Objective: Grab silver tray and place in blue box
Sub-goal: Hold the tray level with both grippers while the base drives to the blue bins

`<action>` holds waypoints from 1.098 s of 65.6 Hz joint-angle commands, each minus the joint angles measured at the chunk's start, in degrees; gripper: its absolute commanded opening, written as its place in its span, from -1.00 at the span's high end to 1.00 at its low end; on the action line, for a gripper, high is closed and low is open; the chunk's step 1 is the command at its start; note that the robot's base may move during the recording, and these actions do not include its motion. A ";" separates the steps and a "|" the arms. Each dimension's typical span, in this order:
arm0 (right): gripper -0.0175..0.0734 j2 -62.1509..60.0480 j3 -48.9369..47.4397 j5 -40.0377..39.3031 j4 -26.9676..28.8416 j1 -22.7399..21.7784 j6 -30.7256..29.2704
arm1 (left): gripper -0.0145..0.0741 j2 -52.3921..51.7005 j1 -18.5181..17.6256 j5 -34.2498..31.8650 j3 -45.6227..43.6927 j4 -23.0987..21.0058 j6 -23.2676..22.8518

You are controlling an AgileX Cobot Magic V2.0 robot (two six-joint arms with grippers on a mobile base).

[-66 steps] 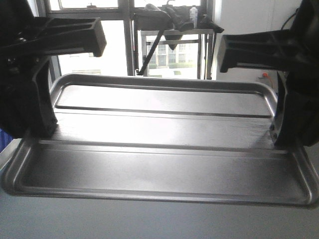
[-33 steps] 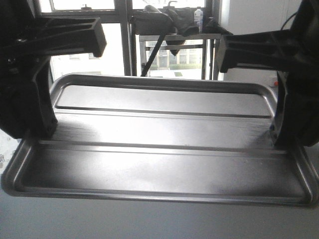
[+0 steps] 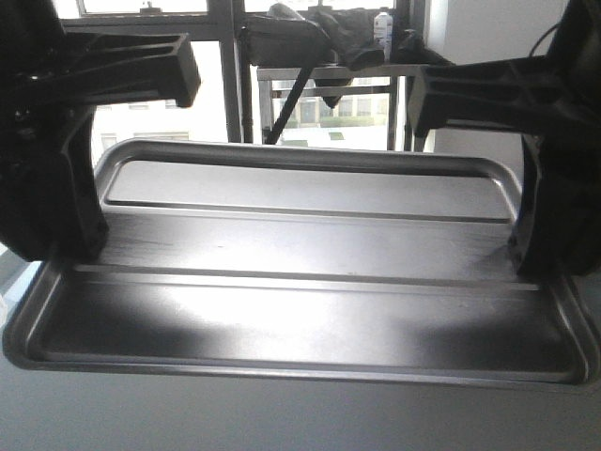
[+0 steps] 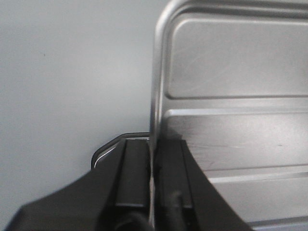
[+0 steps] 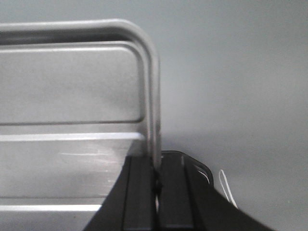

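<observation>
Front-facing view, silver tray (image 3: 300, 254) long axis left-right, left hand (image 4: 151, 147) and right hand (image 5: 156, 163) each pinching an end rim

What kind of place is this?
Probably an indoor lab or workroom: tall windows with buildings outside, and a metal rack holding a bottle and dark gear.
</observation>
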 commanded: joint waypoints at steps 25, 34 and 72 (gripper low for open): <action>0.46 -1.21 -1.33 -0.70 -2.68 -0.09 -0.06 | 0.71 -1.76 -0.42 -0.57 -1.57 1.11 -0.14; 0.46 -1.21 -1.33 -0.70 -2.68 -0.09 -0.06 | 0.71 -1.76 -0.42 -0.57 -1.57 1.11 -0.14; 0.46 -1.21 -1.33 -0.70 -2.68 -0.09 -0.06 | 0.71 -1.76 -0.42 -0.57 -1.57 1.11 -0.14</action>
